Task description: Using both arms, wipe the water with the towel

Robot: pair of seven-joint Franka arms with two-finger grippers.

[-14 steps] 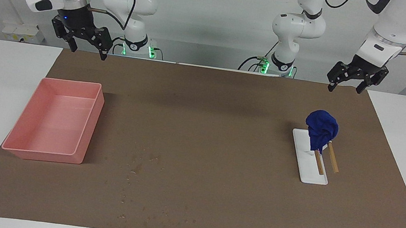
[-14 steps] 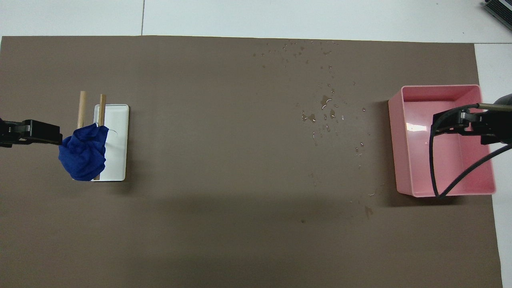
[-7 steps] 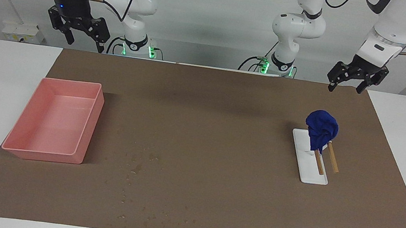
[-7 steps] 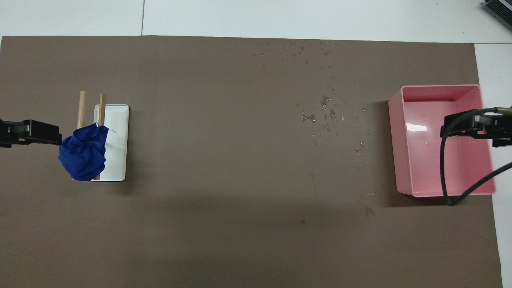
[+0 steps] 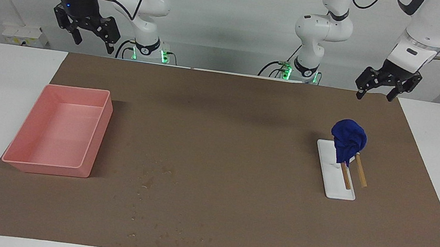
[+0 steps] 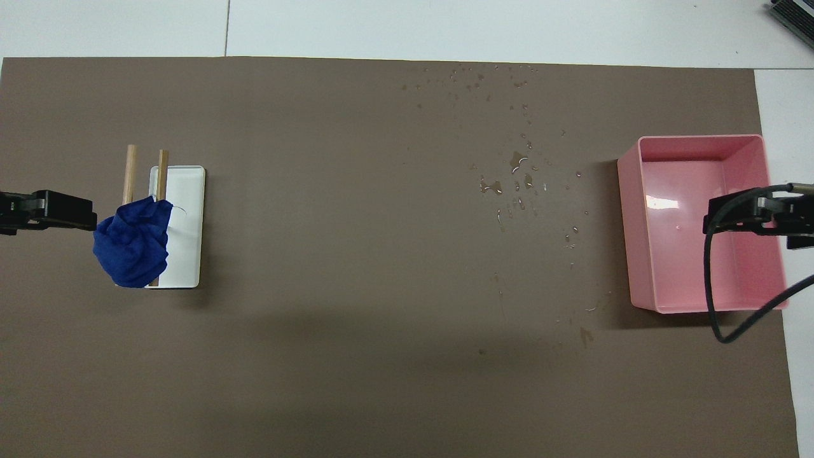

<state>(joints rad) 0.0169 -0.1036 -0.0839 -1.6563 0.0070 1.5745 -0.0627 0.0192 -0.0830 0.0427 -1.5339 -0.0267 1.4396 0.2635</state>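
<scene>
The blue towel (image 5: 348, 141) hangs bunched on the two wooden sticks of a white rack (image 5: 334, 180), toward the left arm's end of the table; it also shows in the overhead view (image 6: 132, 243). Water droplets (image 5: 149, 180) lie scattered on the brown mat, beside the pink bin and farther from the robots; they also show in the overhead view (image 6: 518, 184). My left gripper (image 5: 374, 94) hangs open and empty in the air over the mat's edge at the robots' end. My right gripper (image 5: 91, 42) is open and empty, raised high over the mat's corner near its base.
An empty pink bin (image 5: 93, 153) stands on the brown mat (image 5: 235, 134) toward the right arm's end; it also shows in the overhead view (image 6: 626, 229). White table surrounds the mat. A black cable loops from the right wrist over the bin.
My right gripper has risen and drawn back toward the right arm's end of the table. The left gripper, towel and water have not moved.
</scene>
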